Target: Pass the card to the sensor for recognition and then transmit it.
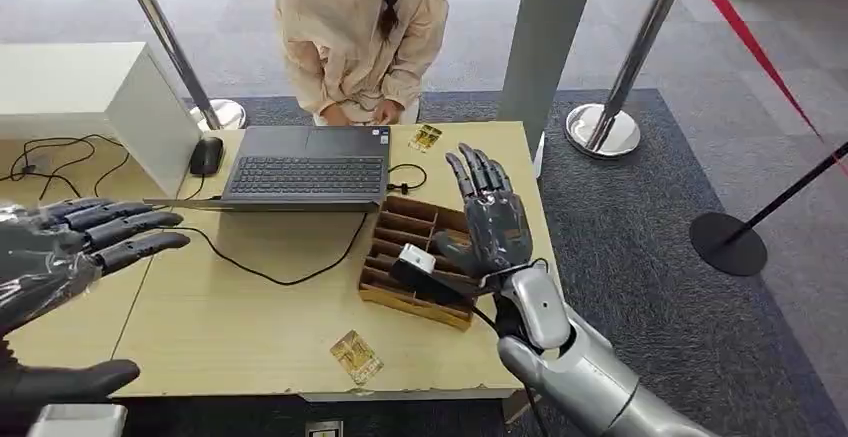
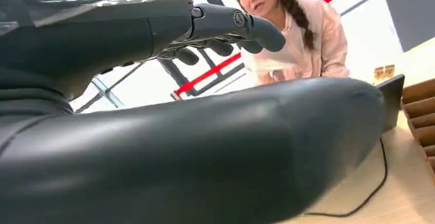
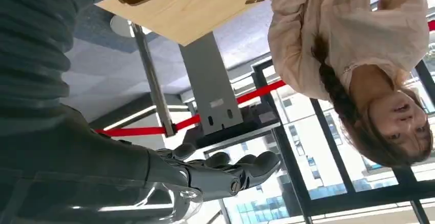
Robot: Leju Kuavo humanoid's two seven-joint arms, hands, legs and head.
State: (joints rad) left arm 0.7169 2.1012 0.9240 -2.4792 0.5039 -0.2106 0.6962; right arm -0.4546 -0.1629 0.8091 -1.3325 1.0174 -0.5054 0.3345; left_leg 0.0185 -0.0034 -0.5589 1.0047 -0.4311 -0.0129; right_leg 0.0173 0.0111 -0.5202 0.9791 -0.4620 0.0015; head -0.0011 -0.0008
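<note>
Wide wooden counter (image 1: 230, 317) spans the middle of the head view, and a person (image 1: 360, 27) in a cream top sits behind it at the upper centre. An open laptop (image 1: 305, 167) lies at the counter's far edge, with a black mouse (image 1: 206, 155) just to its left. Right of centre sits a brown slotted organizer box (image 1: 395, 257); a black-and-white sensor unit (image 1: 420, 269) rests across its near slots, cable trailing off, and the other slots look bare. The right hand (image 1: 490, 215) stands upright just over the box's right side, fingers spread and straight, holding nothing. The left hand (image 1: 85, 247), lower left, is likewise open, fingers extended and thumb apart, nothing in it. One card (image 1: 357, 356) lies flat near the counter's front edge, below the box; a second card (image 1: 425, 138) lies at the far edge, right of the laptop.
</note>
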